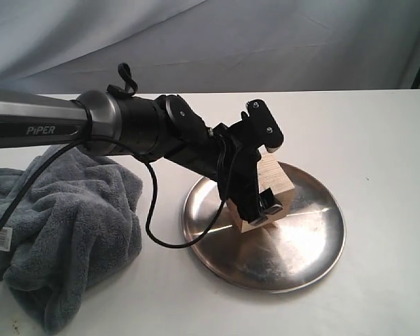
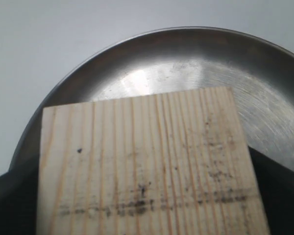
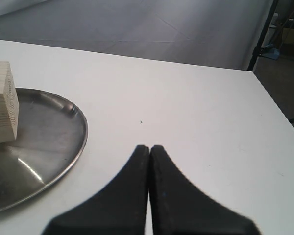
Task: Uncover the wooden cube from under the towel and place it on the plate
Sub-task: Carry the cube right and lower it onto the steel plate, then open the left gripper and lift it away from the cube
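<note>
Exterior view showed the left gripper (image 1: 264,208) clamped on the cube (image 1: 276,179), holding it tilted over the plate (image 1: 309,246). Whether the cube's lower edge touched the metal could not be told. The towel (image 1: 70,217) lay crumpled on the table (image 1: 378,140) just left of the plate, apart from the cube. Right wrist view showed the right gripper (image 3: 149,150) with its fingers pressed together, over the table beside the plate's rim.

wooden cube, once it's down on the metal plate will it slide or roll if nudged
The pale light-brown wooden cube looks solid with straight grain, so probably stiff and fairly light. Flat faces make rolling unlikely. On the round shiny silver metal plate it may slide easily, since that surface looks smooth.
</note>
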You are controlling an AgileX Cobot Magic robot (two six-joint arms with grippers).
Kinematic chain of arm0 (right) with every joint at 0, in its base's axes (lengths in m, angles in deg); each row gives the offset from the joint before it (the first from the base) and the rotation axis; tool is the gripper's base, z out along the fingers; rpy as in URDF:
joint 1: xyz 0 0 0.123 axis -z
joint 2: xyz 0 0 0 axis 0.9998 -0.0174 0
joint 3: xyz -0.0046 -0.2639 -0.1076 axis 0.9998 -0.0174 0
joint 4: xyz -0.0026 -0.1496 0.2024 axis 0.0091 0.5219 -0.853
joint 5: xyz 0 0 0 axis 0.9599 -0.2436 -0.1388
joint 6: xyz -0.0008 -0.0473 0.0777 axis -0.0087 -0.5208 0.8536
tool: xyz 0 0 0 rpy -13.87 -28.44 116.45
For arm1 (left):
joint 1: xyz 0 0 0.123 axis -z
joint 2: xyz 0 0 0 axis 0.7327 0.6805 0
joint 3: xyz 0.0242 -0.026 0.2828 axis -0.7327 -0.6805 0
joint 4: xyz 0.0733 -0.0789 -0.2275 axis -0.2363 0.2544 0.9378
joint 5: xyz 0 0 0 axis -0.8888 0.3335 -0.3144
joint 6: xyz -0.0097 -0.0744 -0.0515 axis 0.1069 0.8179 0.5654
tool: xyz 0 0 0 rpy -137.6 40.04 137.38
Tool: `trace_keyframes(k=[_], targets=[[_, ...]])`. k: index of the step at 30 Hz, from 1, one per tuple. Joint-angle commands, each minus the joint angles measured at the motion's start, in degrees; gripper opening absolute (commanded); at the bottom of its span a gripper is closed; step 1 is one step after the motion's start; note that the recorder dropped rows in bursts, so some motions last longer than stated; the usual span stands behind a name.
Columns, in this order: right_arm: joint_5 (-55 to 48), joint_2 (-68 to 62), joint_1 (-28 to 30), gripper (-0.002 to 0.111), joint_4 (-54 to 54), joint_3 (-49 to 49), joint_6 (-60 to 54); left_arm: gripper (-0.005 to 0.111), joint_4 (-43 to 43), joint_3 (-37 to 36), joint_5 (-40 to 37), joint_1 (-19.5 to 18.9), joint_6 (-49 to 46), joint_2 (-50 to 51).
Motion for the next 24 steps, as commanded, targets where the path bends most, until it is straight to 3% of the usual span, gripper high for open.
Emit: trace_keyframes(k=[1, 19, 22, 24], targets=[[0.1, 0.3, 0.5, 0.0, 0.2, -0.1, -0.1, 0.0, 3.1, 0.7, 1.0, 0.2, -0.2, -0.6], [0.1, 0.3, 0.5, 0.0, 0.2, -0.1, -0.1, 0.001, 6.8, 0.7, 3.1, 0.0, -0.1, 2.0], [0.1, 0.3, 0.5, 0.0, 0.2, -0.1, -0.1, 0.007, 6.9, 0.7, 3.1, 0.0, -0.1, 2.0], [0.1, 0.3, 0.5, 0.0, 0.2, -0.1, -0.1, 0.019, 6.9, 0.7, 2.7, 0.0, -0.1, 2.0]])
